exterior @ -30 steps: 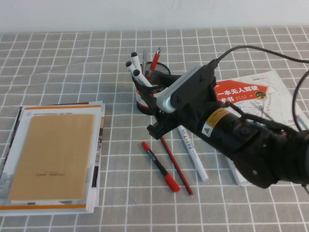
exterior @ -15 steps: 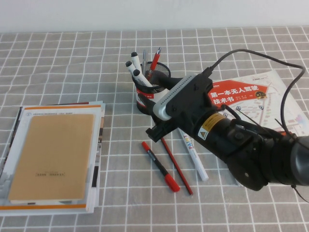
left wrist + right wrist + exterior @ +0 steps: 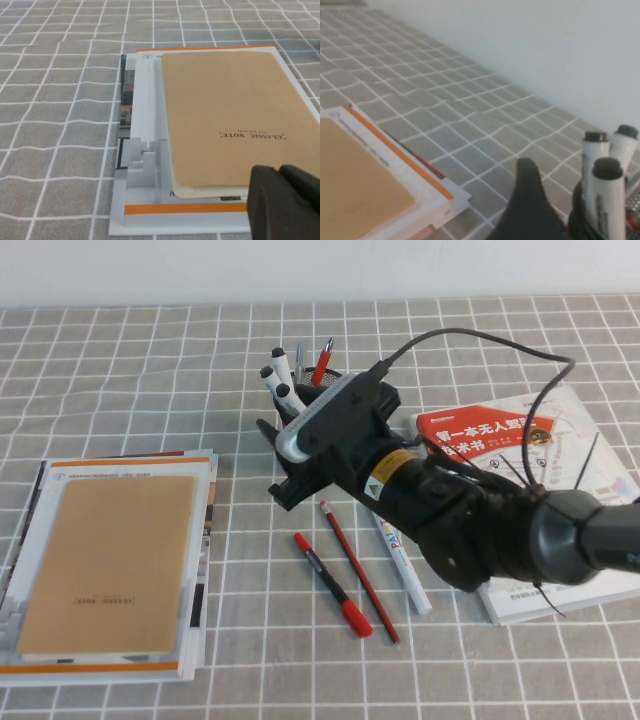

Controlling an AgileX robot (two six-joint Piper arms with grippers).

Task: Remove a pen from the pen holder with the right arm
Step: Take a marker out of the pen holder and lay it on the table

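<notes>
Right arm (image 3: 500, 540): glossy black | silver plate (image 3: 320, 420) at wrist | yellow warning label (image 3: 378, 481) | black cables (image 3: 470, 335) | right tool (image 3: 272, 460), left tool (image 3: 282, 200): black

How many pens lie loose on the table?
3, near the pen holder: a black red-capped pen, a thin red pen, a white marker partly under the right arm, which may hide others.

A tan notebook (image 3: 108, 565) printed "CLASSIC NOTE" lies flat on a stack of white, orange-edged booklets (image 3: 198, 570) on the left of the grey, white-gridded surface (image 3: 120, 370). On the right lies a white manual (image 3: 600, 480) with a red banner.
</notes>
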